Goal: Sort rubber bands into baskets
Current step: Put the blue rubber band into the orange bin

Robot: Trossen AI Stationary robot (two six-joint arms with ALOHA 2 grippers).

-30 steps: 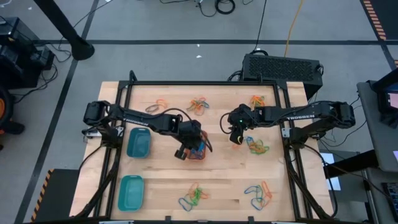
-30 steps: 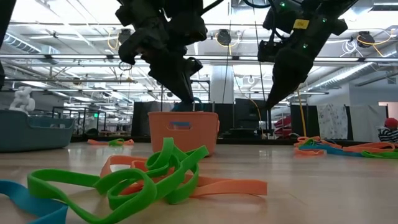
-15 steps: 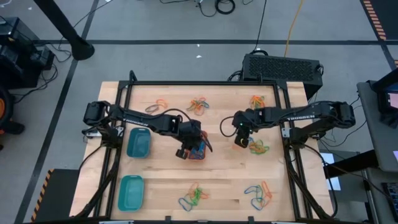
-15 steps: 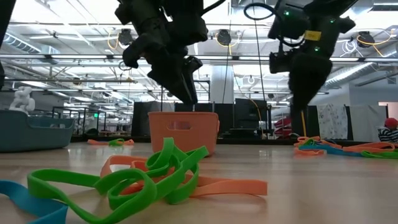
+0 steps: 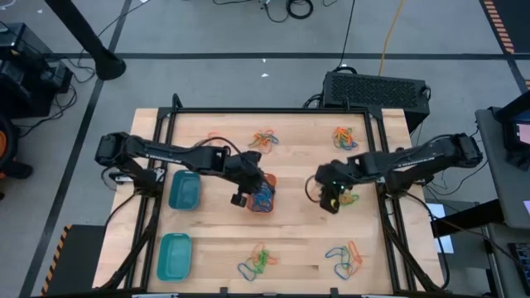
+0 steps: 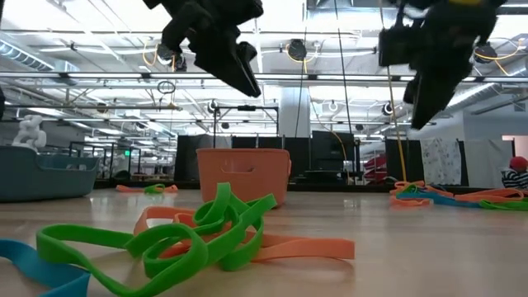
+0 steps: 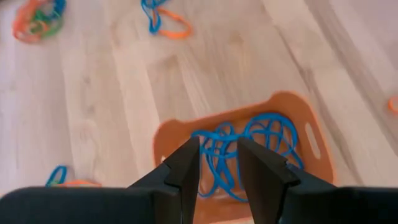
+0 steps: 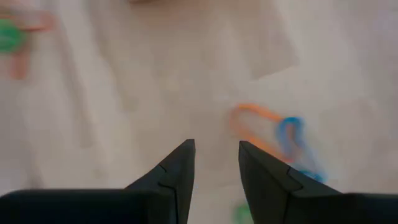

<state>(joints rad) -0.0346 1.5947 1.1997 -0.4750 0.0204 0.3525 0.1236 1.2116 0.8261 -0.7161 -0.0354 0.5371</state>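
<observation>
Nearest the low camera a green and orange tangle of rubber bands (image 6: 206, 235) lies on the surface (image 6: 429, 247), unsorted. Behind it, the orange basket (image 5: 262, 197) at mid-surface holds a bundle of blue bands (image 7: 249, 152). My left gripper (image 7: 217, 168) hangs above that basket with fingers parted by a narrow gap and nothing between them. My right gripper (image 8: 214, 168) hovers over bare wood beside the mixed pile (image 5: 346, 197) on the right, fingers apart by a similar gap, empty; an orange and blue pair (image 8: 280, 134) lies just ahead of it. My read: right arm is lining up a pick. Doing it well probably means dropping onto one loop at the pile's edge, pinching a single strand, lifting straight so neighbours fall off. The two teal baskets (image 5: 184, 189) and (image 5: 174, 254) on the left look empty from above. More clumps sit along the far edge (image 5: 265, 139).
</observation>
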